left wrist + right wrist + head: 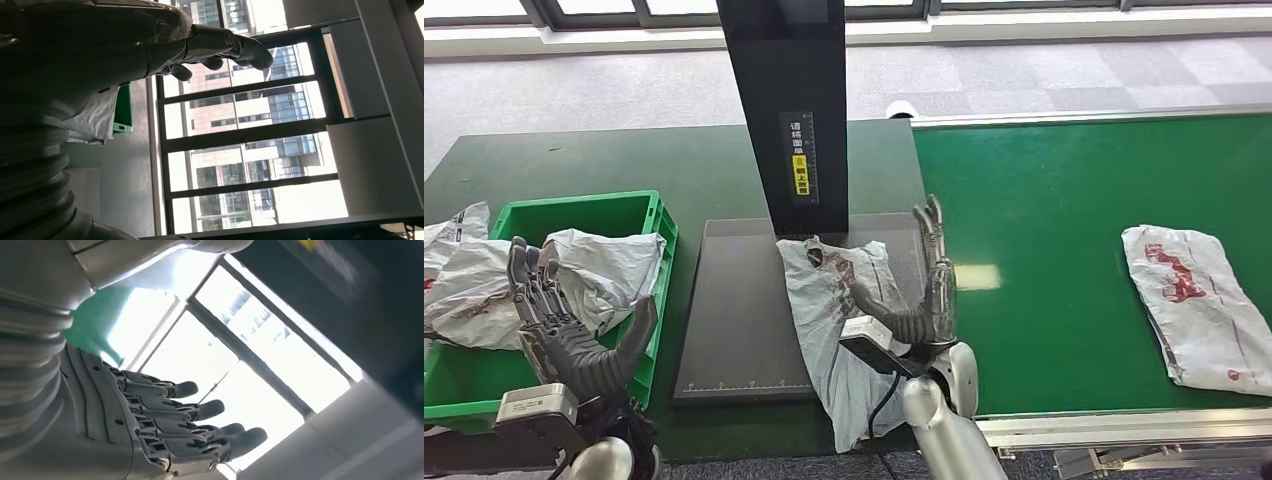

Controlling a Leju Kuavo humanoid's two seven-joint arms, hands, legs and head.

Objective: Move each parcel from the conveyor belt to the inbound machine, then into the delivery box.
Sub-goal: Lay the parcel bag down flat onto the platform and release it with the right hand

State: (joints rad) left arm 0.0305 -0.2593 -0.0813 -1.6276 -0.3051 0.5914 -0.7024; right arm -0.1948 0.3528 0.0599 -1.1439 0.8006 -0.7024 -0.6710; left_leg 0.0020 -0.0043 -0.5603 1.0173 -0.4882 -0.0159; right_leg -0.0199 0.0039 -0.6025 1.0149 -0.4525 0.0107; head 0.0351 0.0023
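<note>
A white parcel bag with red print (839,320) lies across the right part of the dark scale plate of the inbound machine (734,310), hanging over its front edge. My right hand (924,285) stands just to the right of it, fingers straight and apart, holding nothing; the same fingers (190,425) show against bright windows. A second white parcel (1199,300) lies on the green conveyor belt (1064,210) at the right. My left hand (564,320) hovers open over the green delivery box (649,215), which holds a white parcel (604,270).
The black post of the inbound machine (789,110) rises behind the plate. More white parcels (459,280) lie at the box's left side. The dark green table (574,160) stretches behind the box.
</note>
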